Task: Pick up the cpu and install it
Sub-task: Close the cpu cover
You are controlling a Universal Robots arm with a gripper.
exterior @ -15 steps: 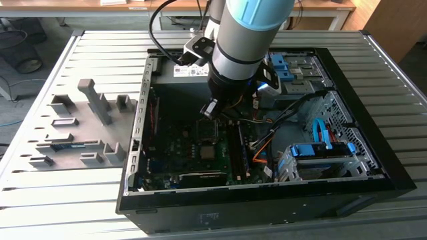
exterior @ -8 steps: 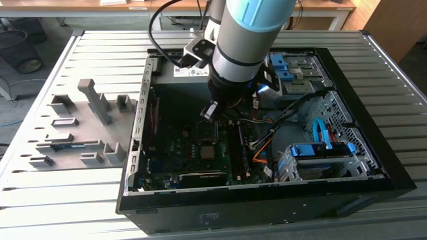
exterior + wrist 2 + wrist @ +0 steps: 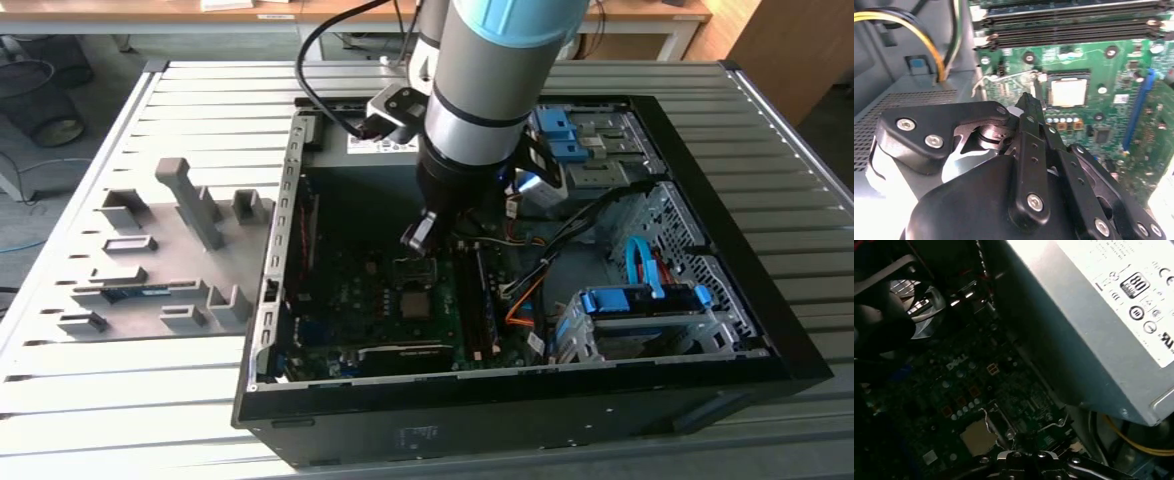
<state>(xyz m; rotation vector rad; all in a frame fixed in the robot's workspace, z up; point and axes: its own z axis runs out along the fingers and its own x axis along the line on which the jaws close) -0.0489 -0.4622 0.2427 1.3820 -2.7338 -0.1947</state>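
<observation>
While the chip [image 3: 1069, 92] sat in its socket on the motherboard [image 3: 1114, 80], the claw [image 3: 1026, 107] hung beside it, closed and empty; seating warranted checking.

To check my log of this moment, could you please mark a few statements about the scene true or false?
1. The cpu lies in the socket on the motherboard. True.
2. The gripper holds the cpu. False: the cpu lies apart from it.
3. The gripper hangs outside the case. False: it is inside, over the motherboard.
4. The case is open on its upper side. True.
</observation>
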